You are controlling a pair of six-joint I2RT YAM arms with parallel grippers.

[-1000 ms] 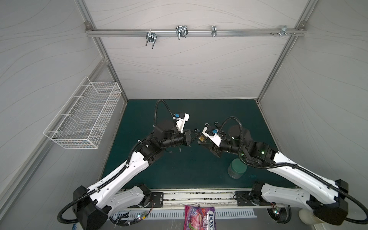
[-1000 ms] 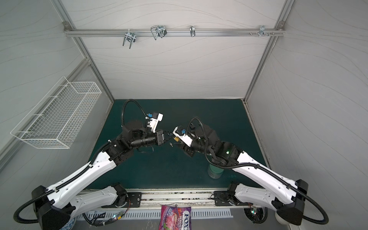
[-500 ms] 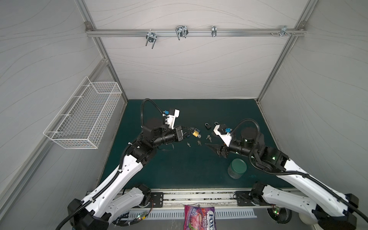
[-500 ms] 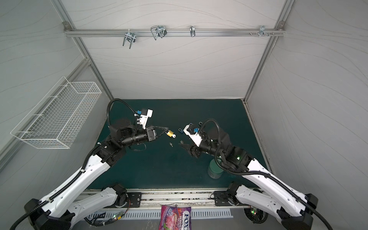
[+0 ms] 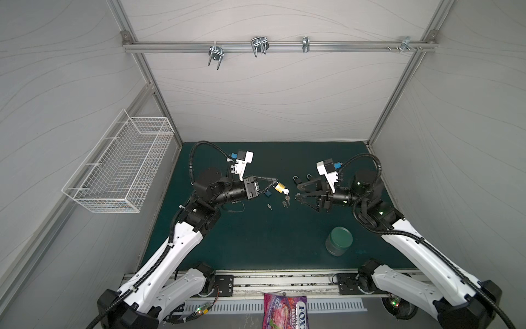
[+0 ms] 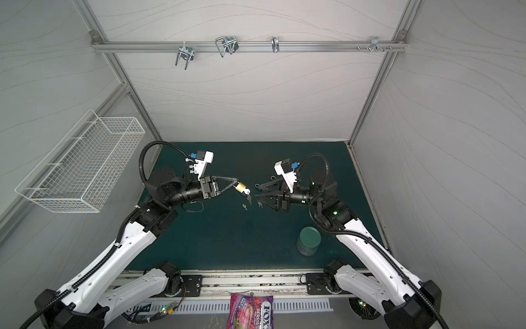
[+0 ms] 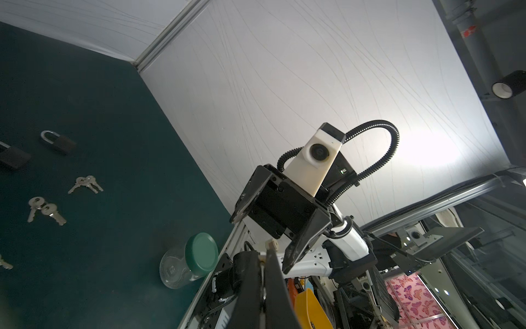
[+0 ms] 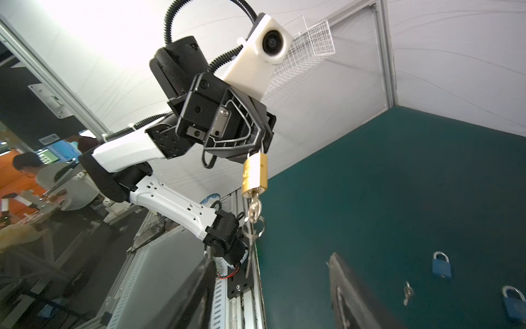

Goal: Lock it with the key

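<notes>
Above the mat (image 5: pixel 256 242), the left claw (image 5: pixel 273 183) held the lock (image 5: pixel 279 187), key (image 8: pixel 254 209) in; the right claw (image 5: pixel 297 191) gaped empty. The turn looked undone.

1. We see a white wire basket (image 5: pixel 113 176) (image 6: pixel 82 168) mounted on the left wall.
2. A clear jar with a round green lid (image 5: pixel 338 240) (image 6: pixel 308 240) (image 7: pixel 187 260) stands upright on the dark green mat (image 5: pixel 256 242), near its front right corner.
3. A purple candy bag printed "FOX'S BERRIES" (image 5: pixel 284 312) (image 6: pixel 250 312) lies just past the mat's front edge, at the middle.
4. A silver aluminium rail (image 5: pixel 355 45) crosses the back wall high up; we count four metal brackets (image 5: pixel 215 55) hanging on it.
</notes>
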